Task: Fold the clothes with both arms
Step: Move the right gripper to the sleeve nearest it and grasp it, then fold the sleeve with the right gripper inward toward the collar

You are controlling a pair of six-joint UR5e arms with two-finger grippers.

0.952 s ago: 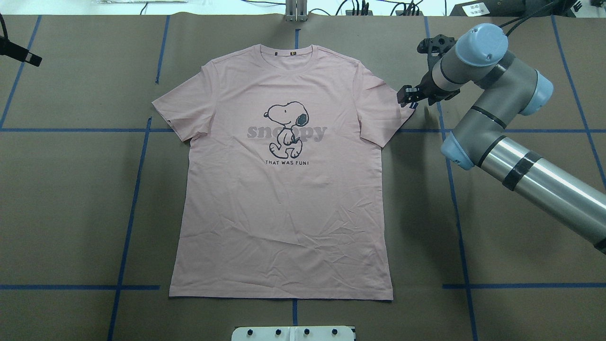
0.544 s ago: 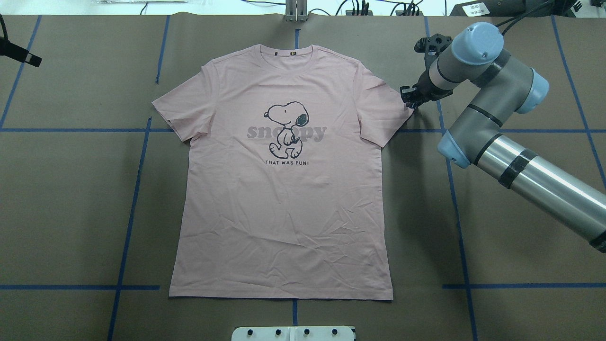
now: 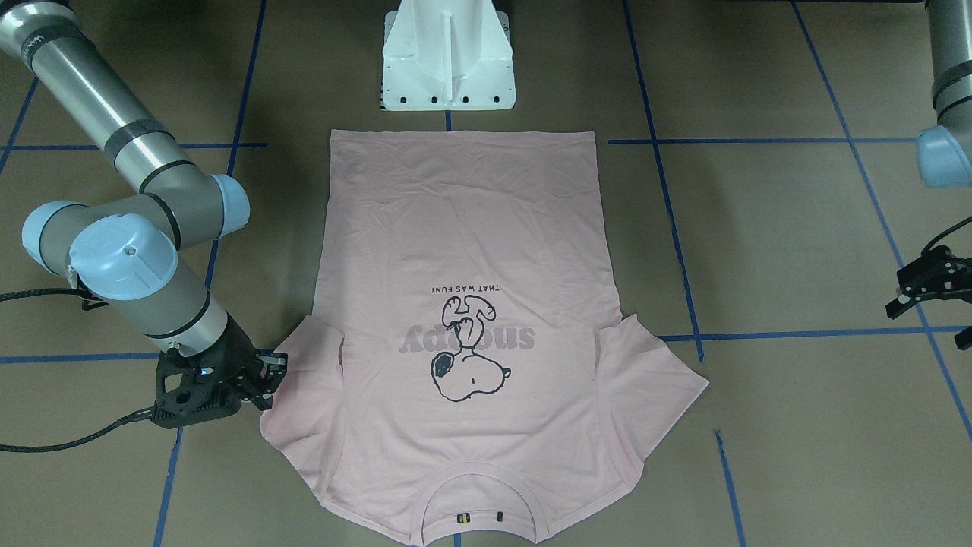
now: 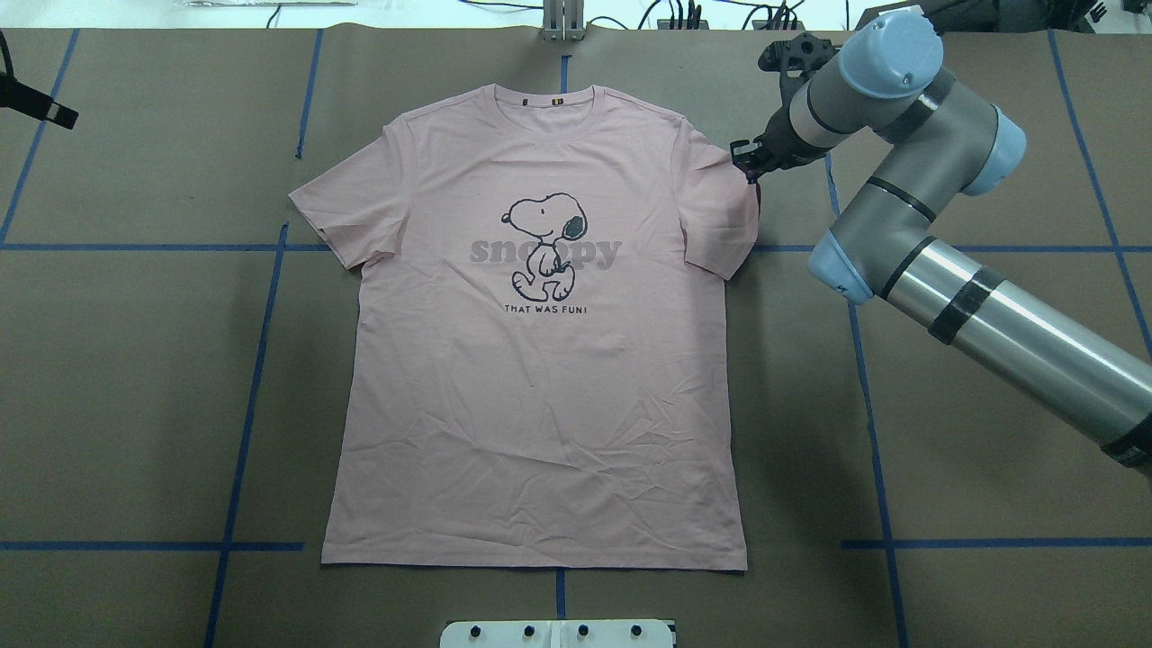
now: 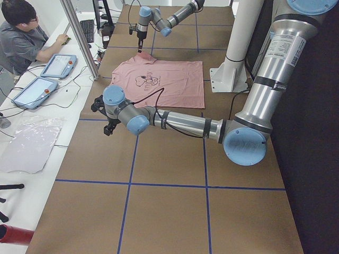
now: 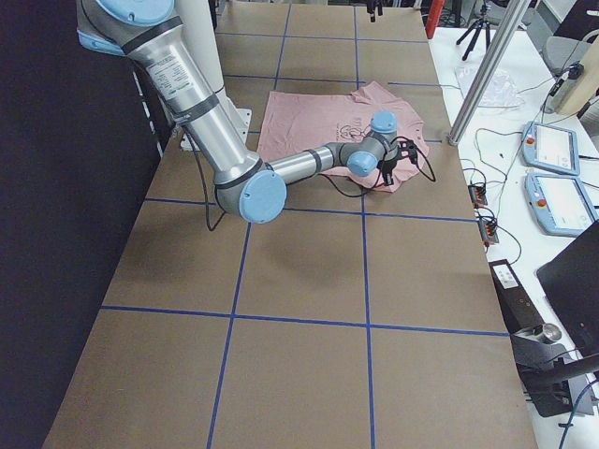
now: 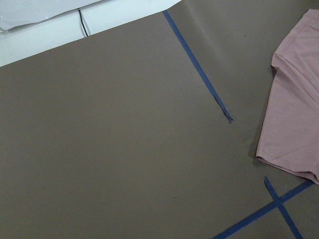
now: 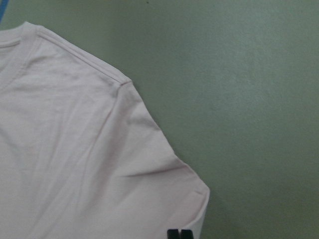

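Note:
The pale pink T-shirt (image 4: 540,405) lies flat, print up, with its collar toward the table's far edge. My right gripper (image 4: 746,167) is shut on the tip of the shirt's right sleeve (image 4: 724,216), which is drawn in toward the body and lifted a little. From across the table that gripper (image 3: 267,374) sits at the sleeve's edge. The right wrist view shows the sleeve cloth (image 8: 99,164) close up. My left gripper (image 3: 900,298) hangs open far from the shirt, near the table's left end (image 4: 61,112). The left sleeve (image 7: 294,99) lies flat.
The white pedestal base (image 3: 448,68) stands just behind the shirt's hem. Blue tape lines (image 4: 243,432) cross the brown table cover. A person (image 5: 21,37) sits by tablets (image 5: 57,66) beyond the far edge, next to a metal post (image 5: 79,37).
My right gripper has closed on the right sleeve tip and moved left and toward the far edge, pulling the sleeve inward. The left arm has not moved.

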